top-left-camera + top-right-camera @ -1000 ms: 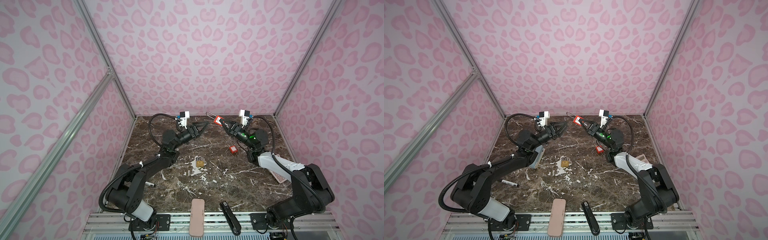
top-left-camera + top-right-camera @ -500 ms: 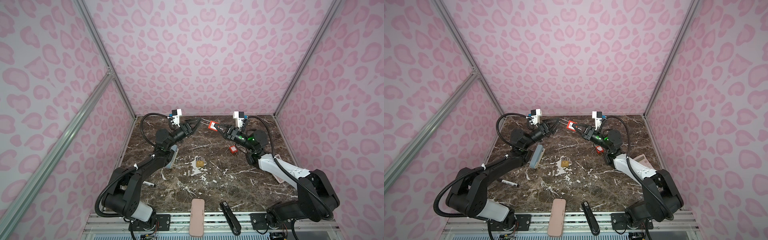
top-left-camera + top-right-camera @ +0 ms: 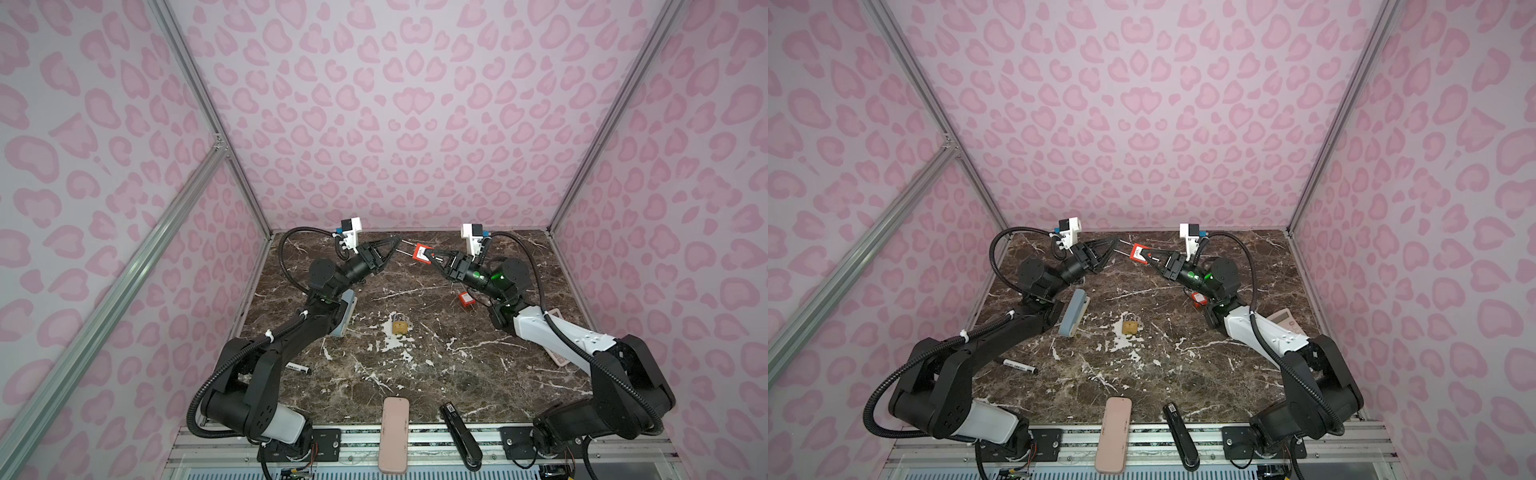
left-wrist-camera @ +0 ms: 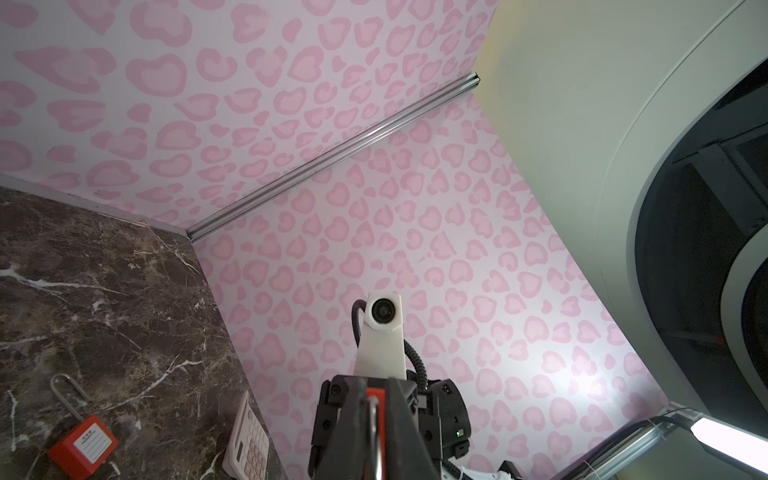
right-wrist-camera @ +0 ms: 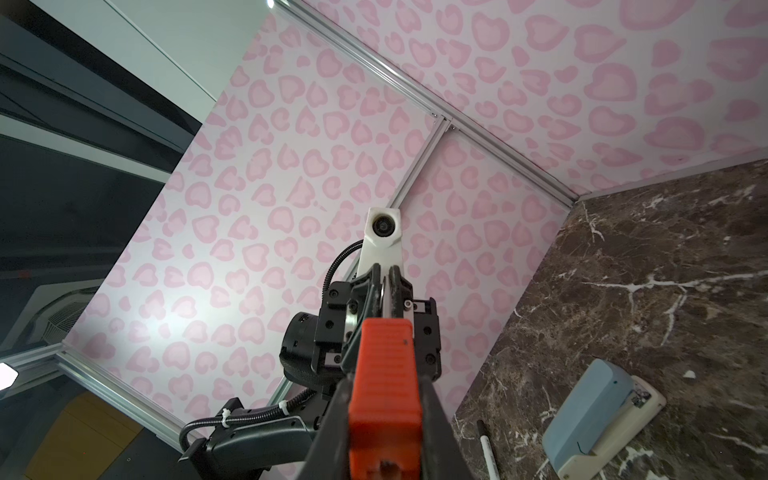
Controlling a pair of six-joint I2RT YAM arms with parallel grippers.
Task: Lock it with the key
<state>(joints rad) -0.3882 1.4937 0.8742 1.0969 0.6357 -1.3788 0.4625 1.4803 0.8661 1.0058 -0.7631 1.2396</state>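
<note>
While the right gripper (image 3: 430,254) pinches the body of the red padlock (image 3: 421,252) between its fingers and the left gripper (image 3: 395,243) has its fingers pressed together on the silver shackle (image 3: 406,248), the lock hangs in the air over the middle of the table (image 3: 415,374), between the two arms and well away from the rear wall. The step in hand appears to be driving the shackle home into the body, and that calls for a push straight along the lock's own line. The right grip must stay firm so the ribbed red body (image 5: 384,365) does not slide back through the fingers, and the left must not twist, or the shackle legs may bind. Whether the shackle is already seated cannot be told from these views. A silver key shows at the lock's keyway end, and the turn of the key looks yet to come. The padlock's long axis runs nearly level from one gripper to the other. Its shackle end points at the left arm and slightly toward the rear wall. Its keyway end faces back into the right gripper, where a key already sits in the lock. A second red padlock (image 3: 465,298) and a brass padlock (image 3: 400,326) lie on the marble, well apart from the held one.
</note>
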